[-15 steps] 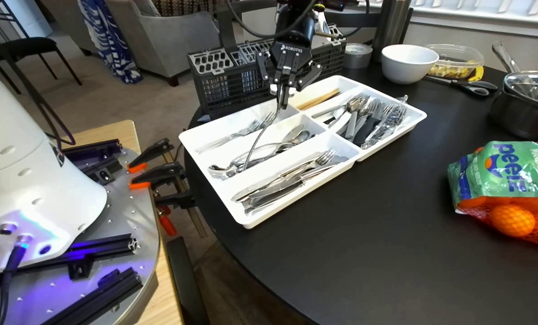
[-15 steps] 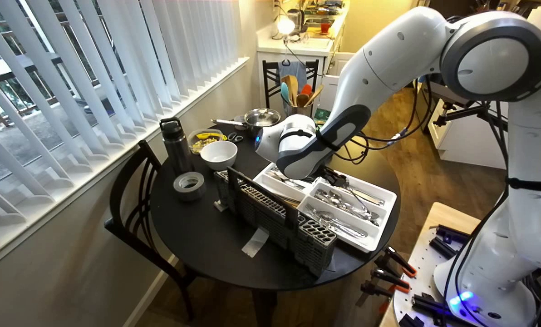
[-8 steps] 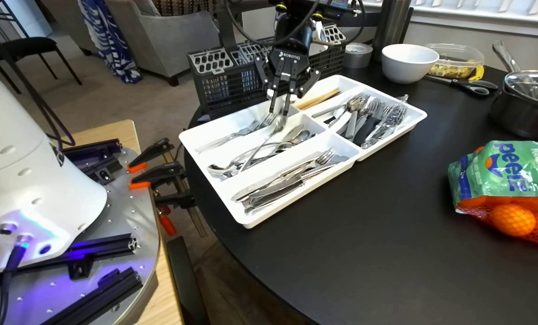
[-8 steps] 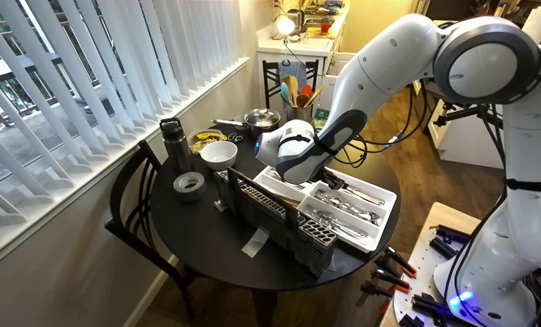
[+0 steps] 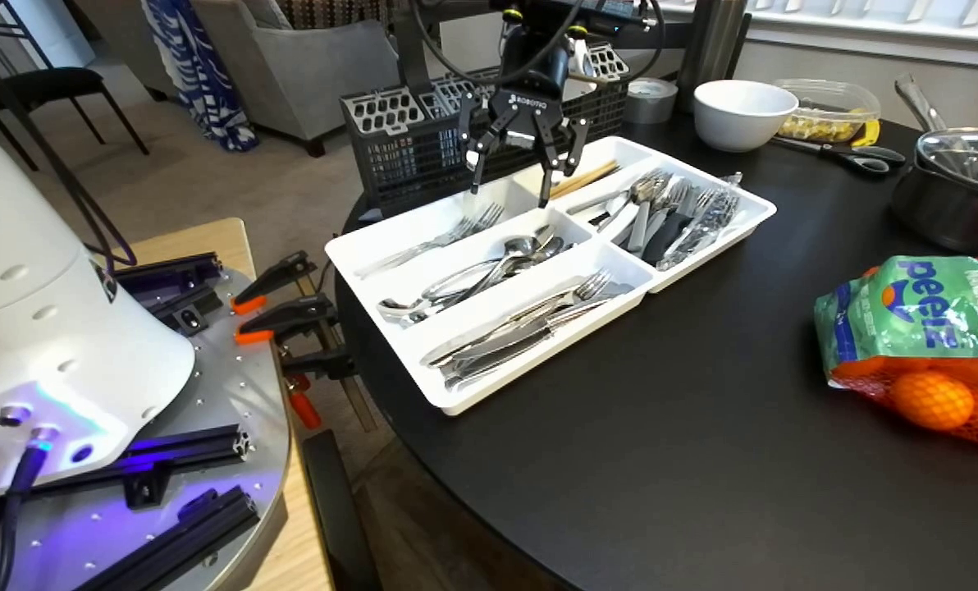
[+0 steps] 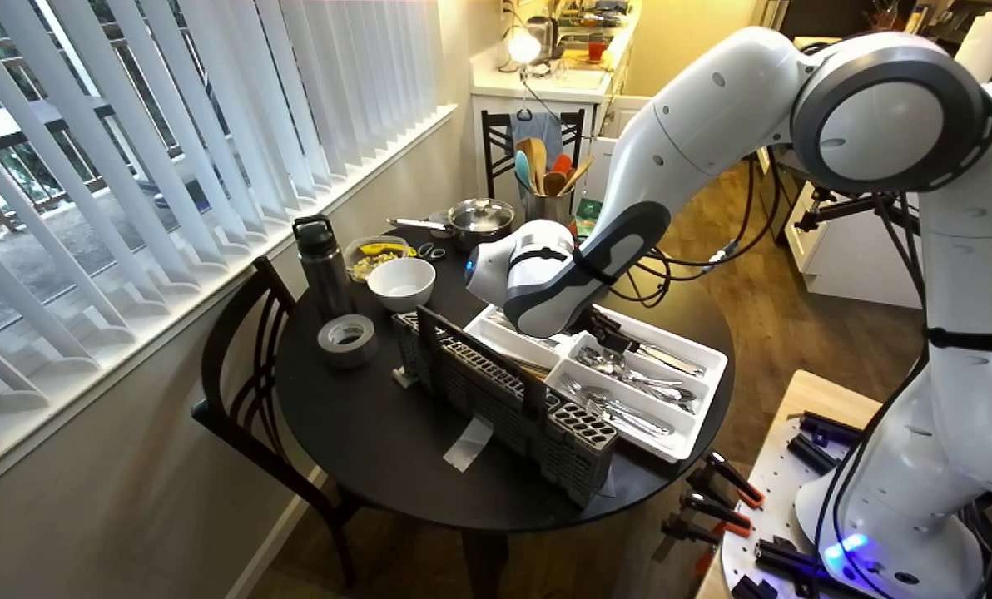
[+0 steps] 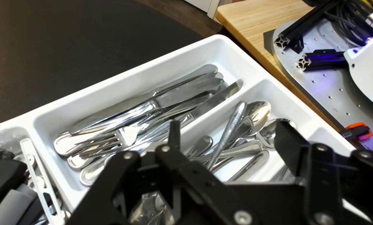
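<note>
Hanging over the middle compartment (image 7: 278,97) of the white tray (image 7: 161,67), the gripper (image 5: 511,194) has its fingers spread well apart, with nothing pinched between them. Below the jaws, in the wrist view, lies the slanted spoon (image 7: 226,135), across the heap of other spoons (image 7: 258,111); its handle shows in the gap between the fingers and seems to touch neither, while its far end is hidden by the gripper.

The step in hand reads as a release: the piece rests on the heap unsupported, and the jaws stand clear above it. The next move calls, in my judgement, for keeping the fingers wide and rising straight up, so that neither tip catches a handle or a divider. A fresh pick would instead need the jaws lined up across a single handle, since the pieces overlap.

Up and left of the jaws in the wrist view lie the knives (image 7: 189,91). In an exterior view the forks (image 5: 452,235) are below and left of the jaws, the chopsticks (image 5: 585,179) just beside them to the right, and the dark basket (image 5: 407,164) behind.
</note>
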You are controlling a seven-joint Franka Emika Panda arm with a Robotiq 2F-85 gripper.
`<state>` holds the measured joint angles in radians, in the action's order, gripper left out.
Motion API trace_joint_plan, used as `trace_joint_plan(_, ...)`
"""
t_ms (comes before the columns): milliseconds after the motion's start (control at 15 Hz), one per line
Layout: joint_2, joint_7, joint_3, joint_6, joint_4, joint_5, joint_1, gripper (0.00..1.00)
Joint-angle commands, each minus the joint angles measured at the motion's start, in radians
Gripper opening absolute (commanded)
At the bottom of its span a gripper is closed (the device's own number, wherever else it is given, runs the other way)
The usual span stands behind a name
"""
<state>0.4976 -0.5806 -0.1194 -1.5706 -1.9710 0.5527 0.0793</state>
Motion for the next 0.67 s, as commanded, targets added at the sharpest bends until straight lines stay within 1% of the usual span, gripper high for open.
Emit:
trace_joint_plan(0,-0.013,-0.007,-0.007,0.0,-0.004,0.01,-0.001,1.0)
trace_joint_plan(333,-0.052,-0.017,-0.023,-0.065,-0.038,0.027,-0.003,1.0)
trace_joint_plan(400,-0.006,0.0,-0.015,-0.029,0.007,0.009,0.002,1.0)
trace_joint_plan(600,-0.002,0.0,-0.016,-0.031,0.01,0.009,0.003,1.0)
